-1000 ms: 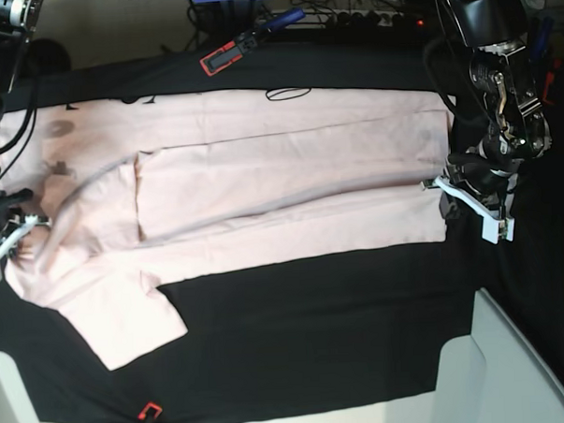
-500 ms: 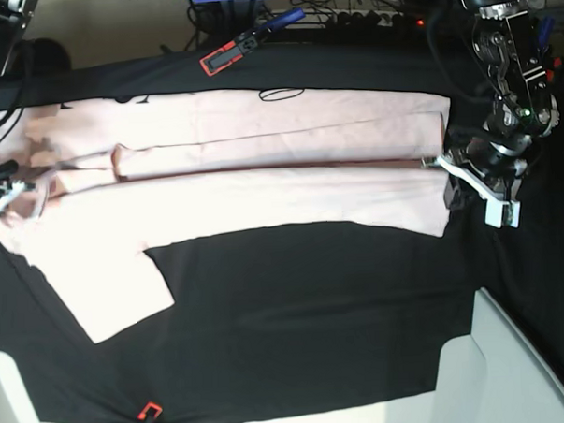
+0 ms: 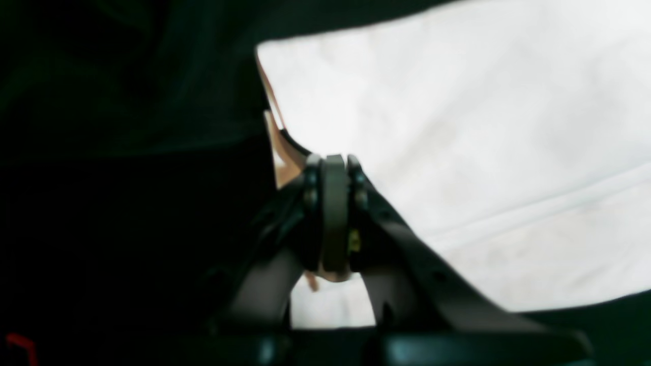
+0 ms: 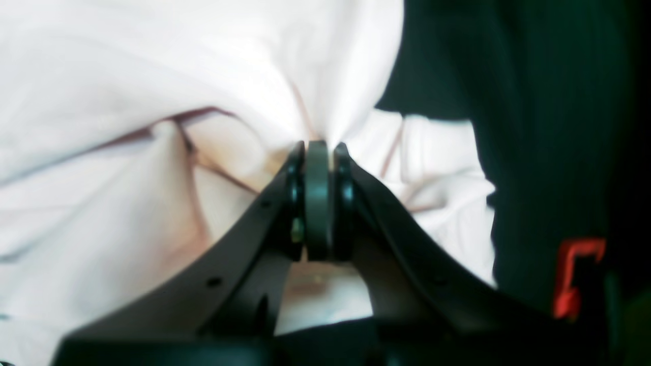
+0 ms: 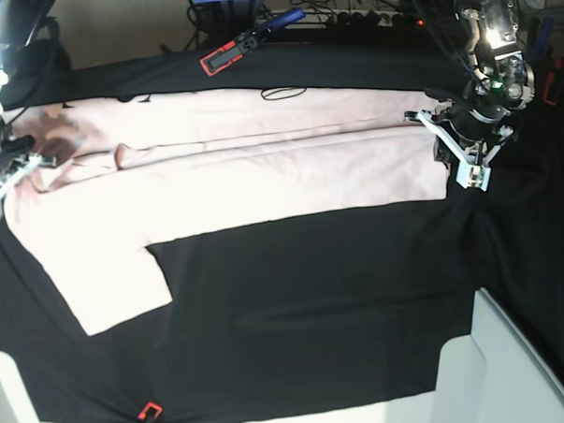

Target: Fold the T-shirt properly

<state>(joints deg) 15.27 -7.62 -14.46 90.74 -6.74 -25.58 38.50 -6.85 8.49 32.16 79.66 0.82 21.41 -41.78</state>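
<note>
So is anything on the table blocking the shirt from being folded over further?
Nothing visible does. Both the left gripper and the right gripper are already shut on the T-shirt, and the black tablecloth around it shows bare.

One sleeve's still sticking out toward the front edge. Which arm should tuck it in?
Right, probably. The right gripper holds the T-shirt at the sleeve end, near the loose sleeve. The left gripper pinches the far hem, well away from it.

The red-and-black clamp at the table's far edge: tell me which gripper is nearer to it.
Left. The left gripper is off to one side of the clamp at the shirt's hem; the right gripper is slightly farther.
</note>
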